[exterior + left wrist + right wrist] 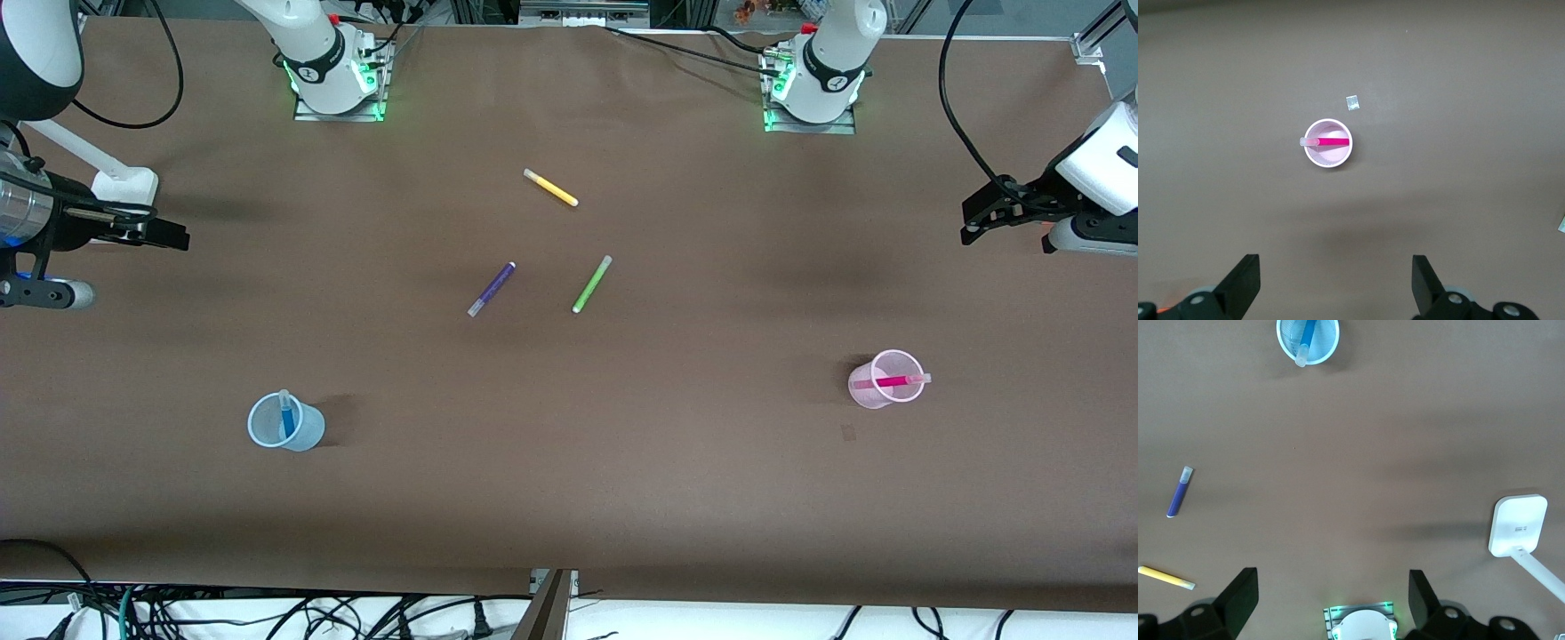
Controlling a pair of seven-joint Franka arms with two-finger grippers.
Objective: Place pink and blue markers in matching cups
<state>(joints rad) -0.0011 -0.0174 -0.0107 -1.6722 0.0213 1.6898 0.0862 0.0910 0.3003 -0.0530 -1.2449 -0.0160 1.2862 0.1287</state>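
Observation:
The pink marker [892, 381] lies slanted inside the pale pink cup [876, 389], toward the left arm's end of the table; both show in the left wrist view, marker [1331, 142] in cup [1327, 159]. The blue marker [287, 416] stands in the pale blue cup [302, 431], toward the right arm's end; the right wrist view shows marker [1306, 339] and cup [1327, 343]. My left gripper [978, 222] is open and empty, raised at the table's end. My right gripper [173, 236] is open and empty, raised at the other end.
A dark purple pen [492, 289], a lime green pen [591, 284] and a yellow pen [551, 188] lie mid-table. A white camera stand [124, 182] sits near my right gripper. A small paper scrap [1353, 103] lies by the pink cup.

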